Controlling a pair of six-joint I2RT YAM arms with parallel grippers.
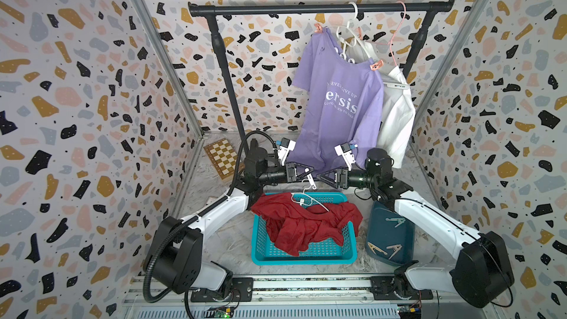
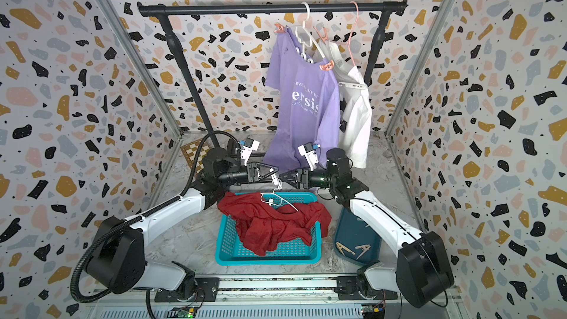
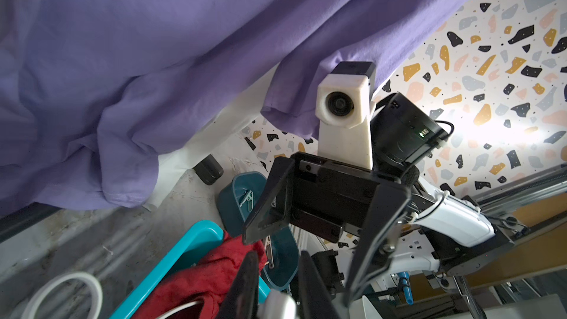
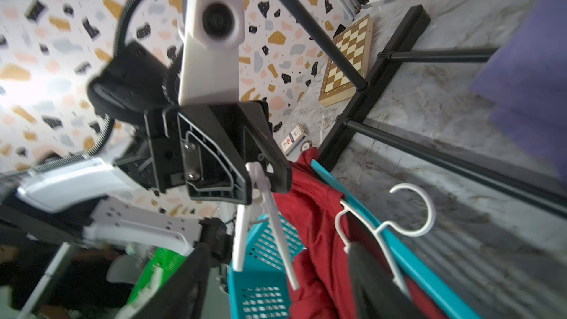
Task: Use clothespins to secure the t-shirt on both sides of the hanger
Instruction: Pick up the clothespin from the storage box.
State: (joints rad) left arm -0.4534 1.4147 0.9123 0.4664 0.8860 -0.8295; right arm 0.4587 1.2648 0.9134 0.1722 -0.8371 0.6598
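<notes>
Grips a white clothespin [image 1: 310,180] by one end in the left gripper [image 1: 310,172], clamped tight, with the pin's legs dangling above the far side of a teal basket [image 1: 303,260]. Faces the right gripper [image 1: 320,177] tip to tip, just beside the pin, with jaws spread wide and nothing between them. Below, in the basket, a crumpled red t-shirt [image 1: 306,225] with a white hanger [image 1: 308,201] lying on top. Right of the basket, a dark tray [image 1: 389,231] with more clothespins [image 1: 394,250], tan and mint. Behind, on a black rail [image 1: 276,10], a purple t-shirt [image 1: 337,102] pegged at both shoulders with pink pins [image 1: 376,65].
</notes>
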